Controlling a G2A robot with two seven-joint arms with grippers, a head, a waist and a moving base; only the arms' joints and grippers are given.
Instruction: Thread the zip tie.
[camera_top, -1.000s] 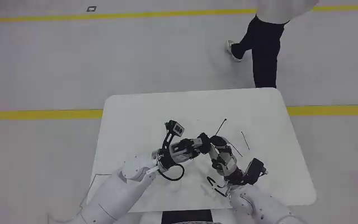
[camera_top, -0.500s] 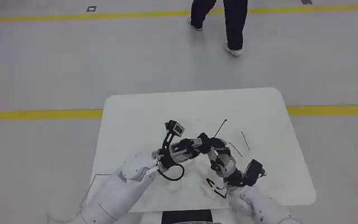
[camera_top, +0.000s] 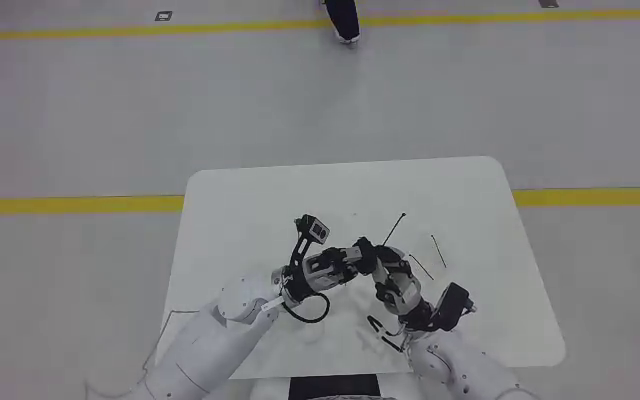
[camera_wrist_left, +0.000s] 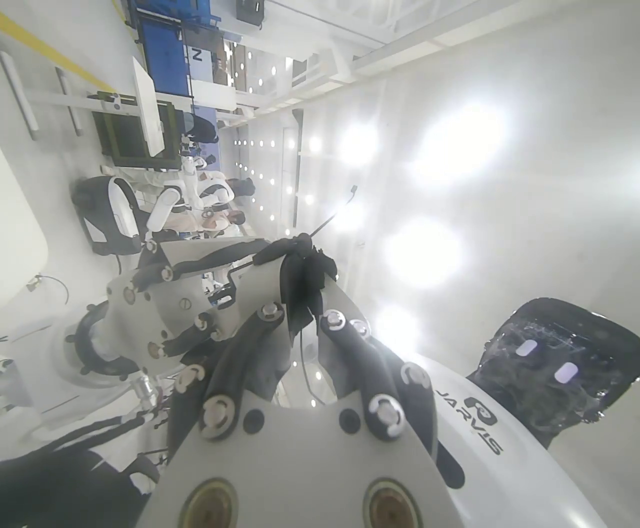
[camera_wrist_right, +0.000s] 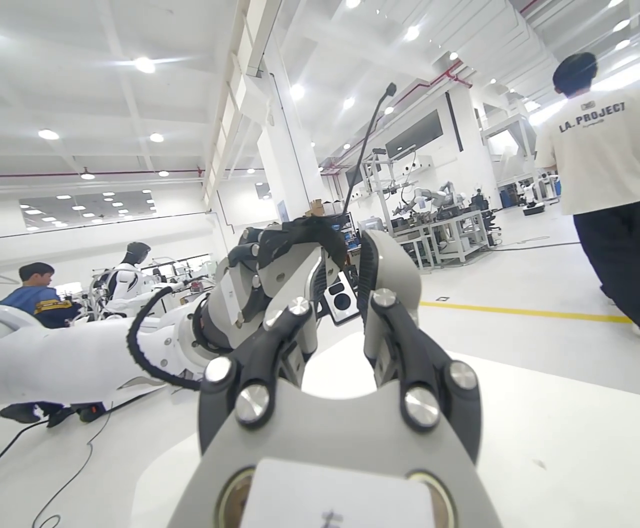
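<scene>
A thin black zip tie sticks up and away from where the two grippers meet over the middle of the white table. In the left wrist view my left gripper is shut on the zip tie, its black-wrapped fingertips pinching the lower end. My right gripper stands open, one finger on each side of the left gripper's tips. The zip tie rises above them. From above, the left gripper and right gripper are tip to tip.
Loose black zip ties lie on the table to the right of the grippers. The left half and the far side of the table are bare.
</scene>
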